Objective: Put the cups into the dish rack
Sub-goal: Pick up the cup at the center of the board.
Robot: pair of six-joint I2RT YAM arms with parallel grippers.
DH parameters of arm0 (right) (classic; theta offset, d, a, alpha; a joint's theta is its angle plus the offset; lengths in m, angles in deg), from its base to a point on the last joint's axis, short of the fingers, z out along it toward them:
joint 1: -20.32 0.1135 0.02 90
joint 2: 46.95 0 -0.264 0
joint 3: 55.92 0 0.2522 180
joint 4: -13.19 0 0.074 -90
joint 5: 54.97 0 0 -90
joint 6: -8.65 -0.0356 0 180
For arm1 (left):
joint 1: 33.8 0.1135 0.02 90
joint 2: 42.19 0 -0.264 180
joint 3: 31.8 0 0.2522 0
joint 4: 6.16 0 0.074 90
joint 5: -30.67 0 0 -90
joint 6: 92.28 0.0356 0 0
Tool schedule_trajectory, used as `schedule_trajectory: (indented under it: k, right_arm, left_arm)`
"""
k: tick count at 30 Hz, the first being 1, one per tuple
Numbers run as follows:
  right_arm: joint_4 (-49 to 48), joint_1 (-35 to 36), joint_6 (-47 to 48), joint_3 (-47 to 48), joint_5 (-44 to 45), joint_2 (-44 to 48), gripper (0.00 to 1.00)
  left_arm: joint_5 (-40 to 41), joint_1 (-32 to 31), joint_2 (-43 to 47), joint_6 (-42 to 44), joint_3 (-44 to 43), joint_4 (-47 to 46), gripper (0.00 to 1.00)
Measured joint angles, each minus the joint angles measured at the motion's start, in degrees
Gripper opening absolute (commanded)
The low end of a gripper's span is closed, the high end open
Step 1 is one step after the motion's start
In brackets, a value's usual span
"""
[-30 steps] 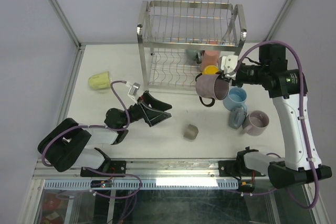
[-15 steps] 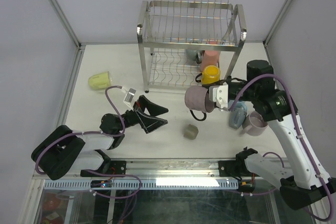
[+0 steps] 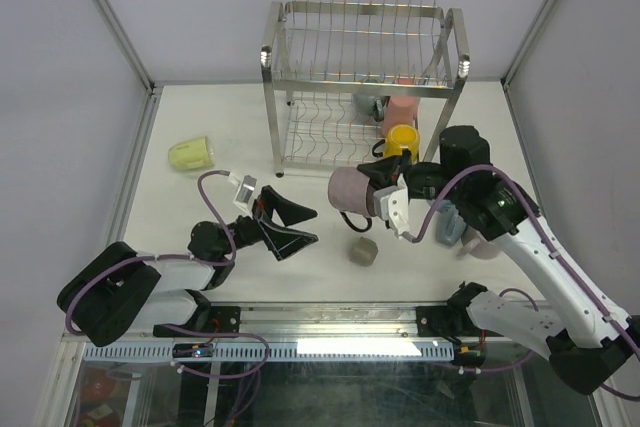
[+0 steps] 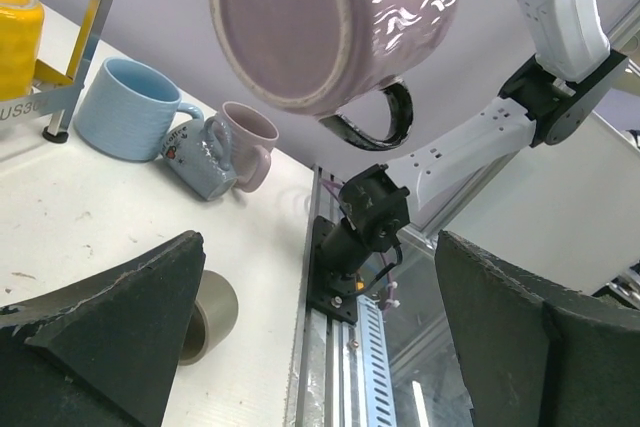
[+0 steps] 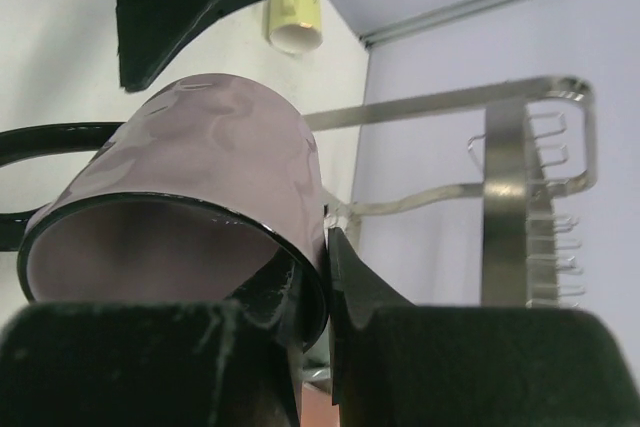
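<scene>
My right gripper [image 3: 384,199] is shut on the rim of a mauve mug [image 3: 352,190] with a black handle, one finger inside and one outside [image 5: 325,277]. It holds the mug on its side in the air, in front of the dish rack [image 3: 360,67]. The mug [image 4: 330,17] hangs above and ahead of my left gripper [image 3: 312,225], which is open and holds nothing. The rack's lower tier holds a pink mug [image 3: 400,107], a yellow mug [image 3: 402,137] and a grey-blue one [image 3: 375,105]. A small grey-beige cup [image 3: 363,252] lies on the table below the held mug.
A pale yellow-green mug [image 3: 188,155] lies on its side at the left. In the left wrist view a light blue mug [image 4: 130,107], a grey-blue mug [image 4: 205,152] and a mauve-pink mug [image 4: 250,132] stand together at the upper left.
The right arm has carried the mauve mug left and toward the front, away from the rack. The left gripper has crept slightly forward and stayed open.
</scene>
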Motion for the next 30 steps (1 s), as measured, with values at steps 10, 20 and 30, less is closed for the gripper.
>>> schedule_trajectory:
  k: [10,20,30]
  right_arm:
    - [-9.11,9.73,5.9,-2.58,1.97,-0.17,0.0]
    - [-17.35,18.14,9.57,-5.53,3.63,-0.83,0.0]
    - [-19.58,22.49,16.24,-6.29,4.59,-0.83,0.0]
  left_arm:
    - [1.66,-5.95,1.33,7.48,0.63,-0.11,0.96]
    - [3.23,-8.5,0.09,12.02,-2.16,-0.2,0.93]
    - [1.86,-9.31,-0.04,8.76,-5.81,-0.17,0.73]
